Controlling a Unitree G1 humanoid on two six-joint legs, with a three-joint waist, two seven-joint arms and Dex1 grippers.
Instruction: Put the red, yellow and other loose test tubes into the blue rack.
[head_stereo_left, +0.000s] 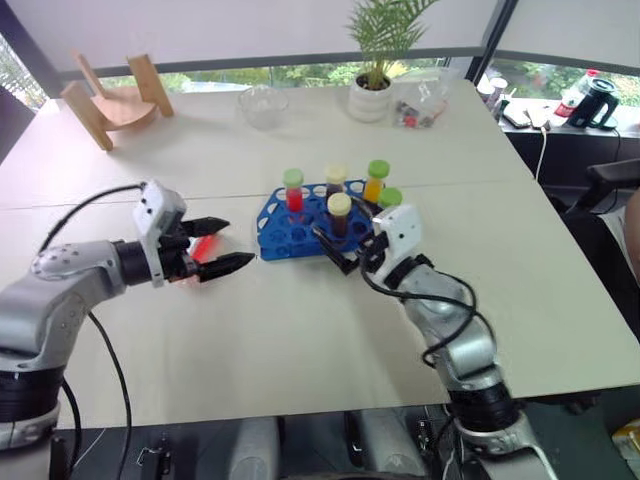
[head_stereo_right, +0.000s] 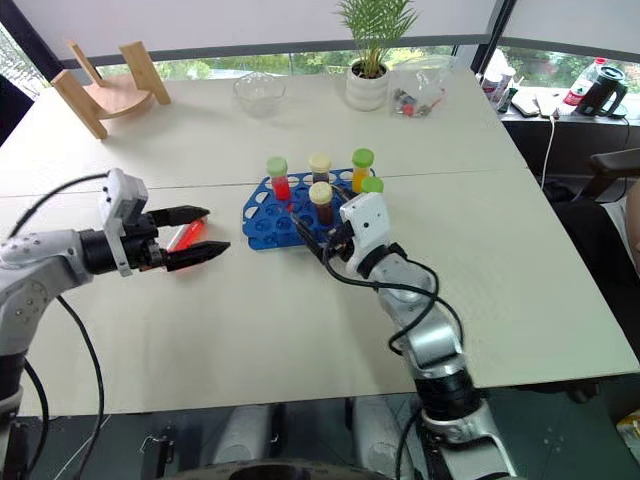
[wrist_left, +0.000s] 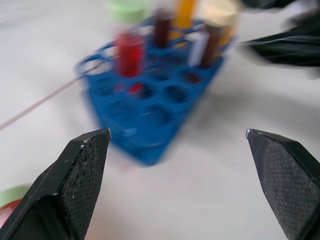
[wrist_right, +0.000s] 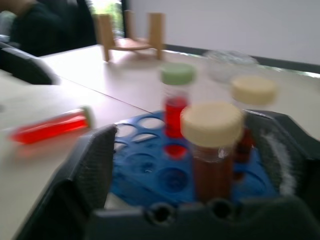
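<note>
1. Test tubes, task items, listed from the grippers outward: one loose clear tube of red liquid (head_stereo_right: 180, 237) lies on its side on the white bench (head_stereo_right: 300, 330), beneath the raised left gripper, outside its spread fingers and not visibly gripped by them; its green cap shows in the right wrist view.
2. Left gripper: two black fingers set wide apart, holding nothing, pointing across the bench toward the rack; the lower finger (head_stereo_left: 228, 266) ends near the rack's closest corner without touching it.
3. Right gripper (head_stereo_left: 338, 248): black fingers parted, nothing held. In the right wrist view they stand on either side of a cream-capped tube without pressing on it.
4. Blue plastic rack with round holes (head_stereo_left: 275, 230): sits flat near the bench centre, between the two grippers, most holes on its left-hand side unfilled.
5. Tubes standing upright in the rack:
   - cream-capped tube of dark brown liquid (head_stereo_left: 340, 214), nearest the right gripper;
   - green-capped tube of red liquid (head_stereo_left: 293, 190);
   - second cream-capped dark tube (head_stereo_left: 336, 179);
   - green-capped tube of yellow-orange liquid (head_stereo_left: 375, 180);
   - further green cap (head_stereo_left: 390, 197), just behind the right wrist, its tube hidden.
6. Other bench contents, well apart at the far edge: wooden stand (head_stereo_left: 110, 98), clear glass bowl (head_stereo_left: 263, 105), potted green plant in white pot (head_stereo_left: 372, 92), clear bag of small items (head_stereo_left: 420, 105).
</note>
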